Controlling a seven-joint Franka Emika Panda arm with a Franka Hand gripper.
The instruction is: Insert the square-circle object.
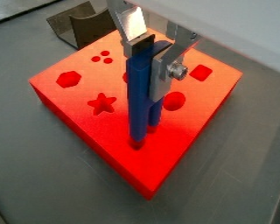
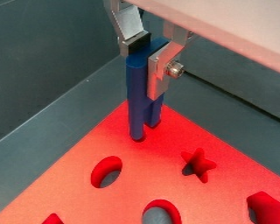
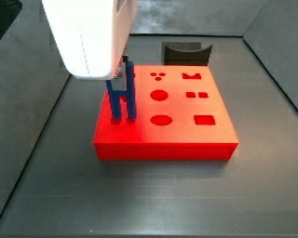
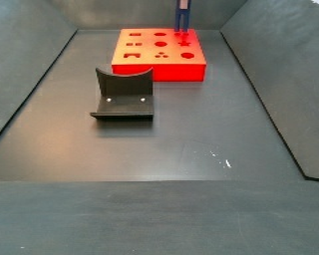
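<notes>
The gripper [image 1: 150, 54] is shut on the upper end of the square-circle object [image 1: 142, 96], a slim bright-blue bar that stands upright. Its two prongs point down and meet the top of the red block [image 1: 90, 127] close to one edge. I cannot tell whether the prong ends sit in holes there. Both wrist views show this, with the gripper [image 2: 149, 52] above the bar [image 2: 142, 92] and the block [image 2: 166, 184]. In a side view the bar [image 3: 120, 100] stands at the left part of the block [image 3: 177, 139] under the white gripper [image 3: 120, 78]. It also shows in a side view [image 4: 183, 15].
The red block's top has a star hole [image 1: 101, 103], a hexagon hole [image 1: 69, 79], a square hole [image 1: 199, 73], and round holes. The dark fixture [image 4: 123, 97] stands on the grey floor apart from the block [image 4: 159, 68]. Tray walls rise around the floor.
</notes>
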